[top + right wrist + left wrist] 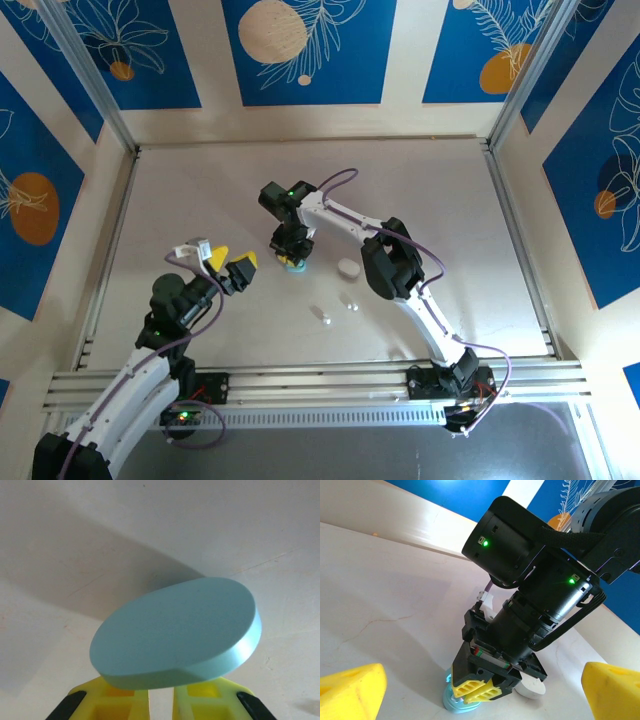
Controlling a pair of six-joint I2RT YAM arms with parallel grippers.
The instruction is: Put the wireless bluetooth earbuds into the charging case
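Two earbuds (325,315) lie loose; left gripper (232,262) gapes wide, empty; right gripper (161,692), fingers nearly together, sits at the blue case (175,630), grip can't tell.

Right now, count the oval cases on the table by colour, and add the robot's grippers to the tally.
Pale blue case: 1
White case: 1
Grippers: 2, the left gripper and the right gripper
Total: 4
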